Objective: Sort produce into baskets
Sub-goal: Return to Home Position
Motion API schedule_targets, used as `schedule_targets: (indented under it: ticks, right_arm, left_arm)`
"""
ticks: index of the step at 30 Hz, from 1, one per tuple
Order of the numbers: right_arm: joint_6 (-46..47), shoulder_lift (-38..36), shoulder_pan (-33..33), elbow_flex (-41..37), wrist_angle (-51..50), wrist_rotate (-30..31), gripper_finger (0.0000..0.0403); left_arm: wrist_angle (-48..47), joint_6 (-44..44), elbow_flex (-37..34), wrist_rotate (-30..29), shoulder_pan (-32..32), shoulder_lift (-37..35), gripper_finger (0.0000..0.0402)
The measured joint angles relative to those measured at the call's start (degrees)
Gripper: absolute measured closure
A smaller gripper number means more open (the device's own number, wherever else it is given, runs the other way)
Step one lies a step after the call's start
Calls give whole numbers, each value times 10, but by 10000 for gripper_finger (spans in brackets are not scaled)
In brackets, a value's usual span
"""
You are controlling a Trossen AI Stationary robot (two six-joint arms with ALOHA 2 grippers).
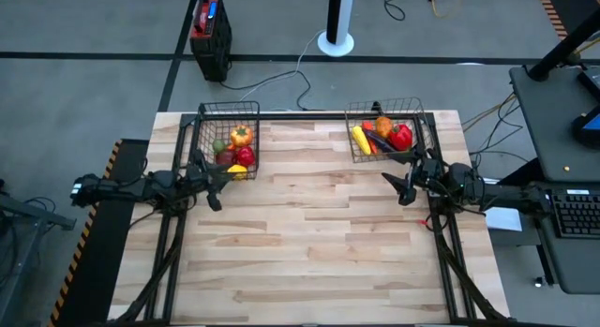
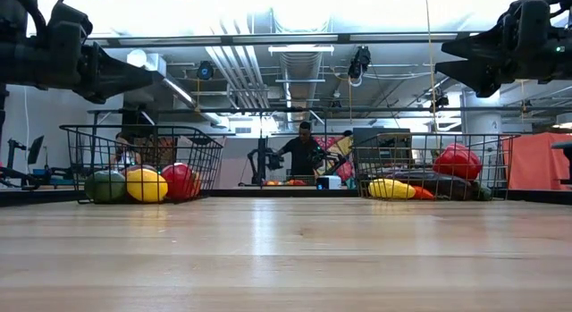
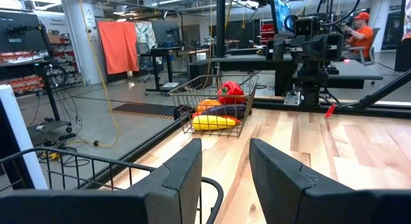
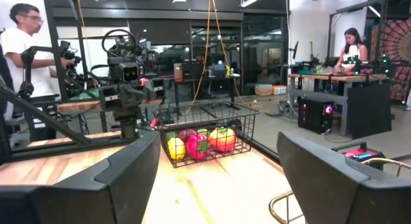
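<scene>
High view, sorting seemingly finished: finds produce [image 1: 241, 137] lying inside left basket [image 1: 230, 106] and right basket [image 1: 384, 104] at far edge of counter [image 1: 319, 233]. Holds left tool [image 1: 217, 188] and right tool [image 1: 397, 188] released, empty, just beside them. Calls only for retreating home.

High cam: overhead, straight down, far enough back for whole table [image 1: 309, 233], left arm [image 1: 141, 188] & right arm [image 1: 487, 191]. Low cam: tabletop height, level across the wood, left basket [image 2: 89, 147] & right basket [image 2: 393, 156] at far edge, room behind. Left wrist cam looks across to right basket + right arm. Right wrist cam looks at left basket + left arm. All 4 views share the baskets.
</scene>
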Motion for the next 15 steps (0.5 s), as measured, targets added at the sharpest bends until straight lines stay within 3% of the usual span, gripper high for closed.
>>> schedule_targets:
  ticks: [15]
  right_arm:
    - [0, 0, 0, 0, 0, 0, 84]
  left_arm:
    - [0, 0, 0, 0, 0, 0, 287]
